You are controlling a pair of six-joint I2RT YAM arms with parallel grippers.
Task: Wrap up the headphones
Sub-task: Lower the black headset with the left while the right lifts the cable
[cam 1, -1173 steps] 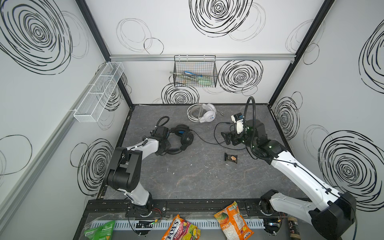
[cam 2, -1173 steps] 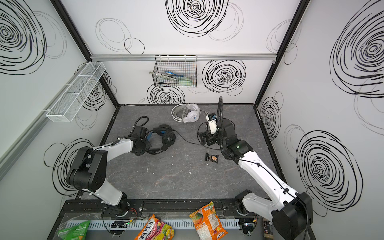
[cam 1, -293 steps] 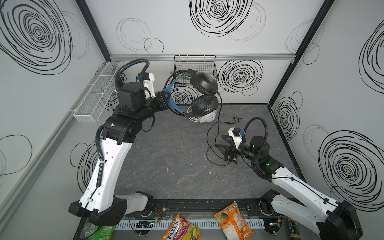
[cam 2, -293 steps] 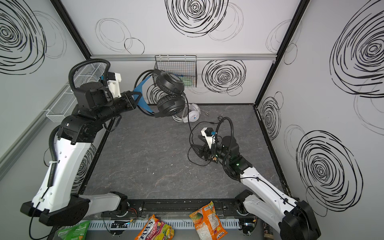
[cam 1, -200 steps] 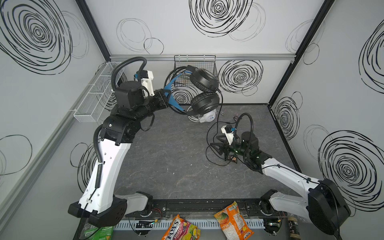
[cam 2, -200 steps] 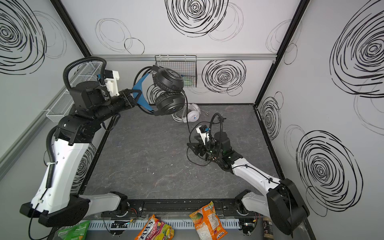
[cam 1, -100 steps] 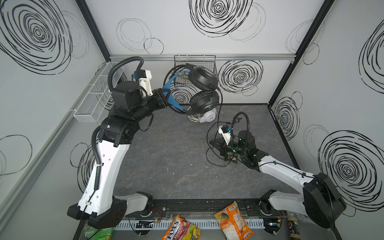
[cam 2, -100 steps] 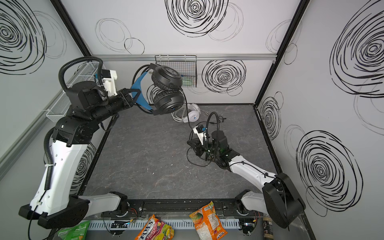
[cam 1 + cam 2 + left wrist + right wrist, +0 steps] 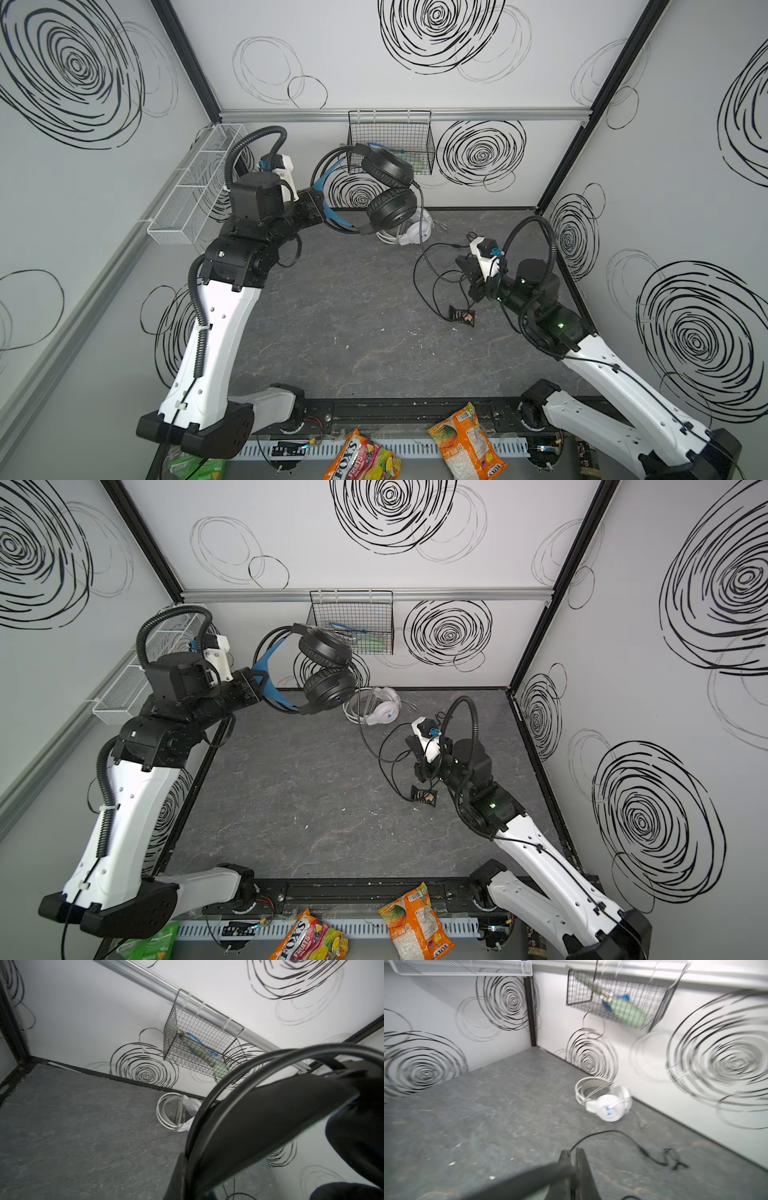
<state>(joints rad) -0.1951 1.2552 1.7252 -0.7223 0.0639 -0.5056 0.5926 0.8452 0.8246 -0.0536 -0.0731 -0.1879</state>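
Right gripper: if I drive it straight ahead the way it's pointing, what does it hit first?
Probably just bare table. The right gripper, shut on the black cable, aims low toward the far corner; the white headphones sit to one side of that line. Depth is unclear.

We are finding the left and middle of the grey tabletop (image 9: 324,332) lying bare, giving open passage. On the right, the black cable (image 9: 609,1131) is sprawling in loops beside a small dark packet (image 9: 461,316), and the white headset (image 9: 411,235) is blocking the foot of the back wall. The black headset (image 9: 388,187) is hanging in the air before the wire basket (image 9: 390,137), crowding that approach.
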